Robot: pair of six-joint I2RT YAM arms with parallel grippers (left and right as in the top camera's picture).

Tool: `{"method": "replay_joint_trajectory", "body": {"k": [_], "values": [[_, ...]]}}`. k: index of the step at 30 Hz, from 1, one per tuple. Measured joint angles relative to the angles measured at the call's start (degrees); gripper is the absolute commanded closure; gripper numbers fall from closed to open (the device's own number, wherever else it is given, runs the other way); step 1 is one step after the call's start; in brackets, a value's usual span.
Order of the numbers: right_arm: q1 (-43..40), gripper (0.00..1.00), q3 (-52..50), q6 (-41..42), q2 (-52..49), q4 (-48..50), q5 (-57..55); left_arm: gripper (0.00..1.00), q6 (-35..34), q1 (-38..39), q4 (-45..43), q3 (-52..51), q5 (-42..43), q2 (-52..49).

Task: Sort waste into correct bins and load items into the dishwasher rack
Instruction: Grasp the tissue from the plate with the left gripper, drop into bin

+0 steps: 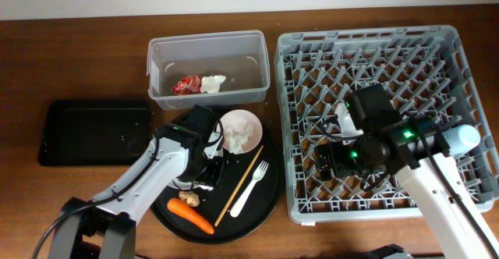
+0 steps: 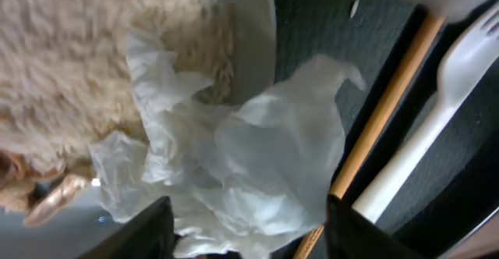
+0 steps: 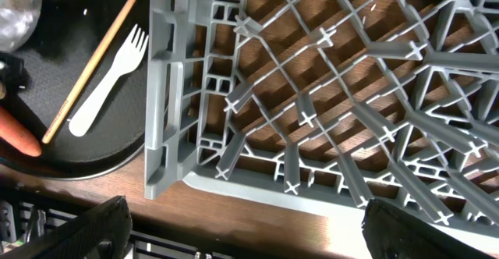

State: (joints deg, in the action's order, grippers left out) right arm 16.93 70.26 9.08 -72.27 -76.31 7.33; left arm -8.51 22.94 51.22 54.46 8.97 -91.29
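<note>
Left gripper (image 2: 248,232) fingers spread wide, not clamped, crumpled tissue (image 2: 257,165) bunched between them. Just right of tissue, chopstick (image 2: 386,103), long axis diagonal, running away up-right. Fork (image 2: 444,95) parallel beyond it, tines at far end. Right gripper (image 3: 249,235) spread wide above rack (image 3: 327,118) corner

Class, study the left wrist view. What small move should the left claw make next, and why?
Probably close the left claw on the crumpled white tissue. The claw's fingers stand open on either side of the tissue, which sits between them beside the wooden chopstick, not yet gripped.
</note>
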Motion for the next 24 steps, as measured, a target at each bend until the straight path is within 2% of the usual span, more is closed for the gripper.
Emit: {"method": "replay_joint_trajectory", "body": {"k": [2, 3, 4, 9, 11, 13, 17, 18, 20, 21, 22, 23, 24], "values": [[0.0, 0.02, 0.0, -0.02, 0.0, 0.0, 0.0, 0.87, 0.0, 0.0, -2.38, 0.0, -0.02, 0.0], [0.0, 0.02, 0.0, -0.02, 0.0, 0.02, 0.0, 0.9, 0.13, 0.0, -2.71, 0.0, -0.07, 0.0], [0.0, 0.01, 0.0, -0.04, 0.0, 0.04, -0.02, 0.99, 0.13, 0.0, -2.82, 0.0, -0.02, 0.0], [0.0, 0.02, 0.0, -0.02, 0.0, 0.07, 0.0, 0.99, -0.07, 0.0, -1.03, 0.35, -0.02, 0.02], [0.0, 0.02, 0.0, -0.02, 0.0, 0.02, 0.0, 0.99, -0.07, 0.0, 4.7, 5.05, -0.2, 2.71], [0.0, 0.02, 0.0, 0.0, 0.0, 0.02, 0.0, 0.99, -0.07, 0.09, 3.52, 12.7, -3.65, 7.48], [0.0, 0.02, 0.0, -0.02, 0.0, 0.07, -0.02, 0.99, -0.07, 0.09, -17.92, 16.7, -10.32, 9.09], [0.0, 0.02, 0.0, 0.0, 0.0, 0.11, -0.02, 0.99, -0.09, 0.09, -22.32, 16.31, -10.88, 7.26], [0.0, 0.02, 0.0, 0.04, -0.04, 0.07, -0.17, 0.99, -0.07, 0.09, -39.41, 17.62, -11.19, -1.07], [0.0, 0.02, 0.02, 0.0, -0.02, -0.07, -0.2, 0.99, -0.07, 0.09, -42.4, 17.62, -11.15, -5.55], [0.0, 0.02, 0.0, 0.0, 0.0, -0.07, -0.22, 0.9, -0.07, 0.09, -45.07, 17.4, -11.04, -10.78], [0.0, 0.02, 0.0, 0.0, 0.0, -0.09, -0.22, 0.59, -0.07, 0.09, -47.04, 16.98, -10.95, -13.92], [0.0, 0.01, 0.0, -0.04, 0.0, 0.0, -0.22, 0.33, -0.2, 0.11, -48.3, 16.96, -10.95, -15.58]]}}
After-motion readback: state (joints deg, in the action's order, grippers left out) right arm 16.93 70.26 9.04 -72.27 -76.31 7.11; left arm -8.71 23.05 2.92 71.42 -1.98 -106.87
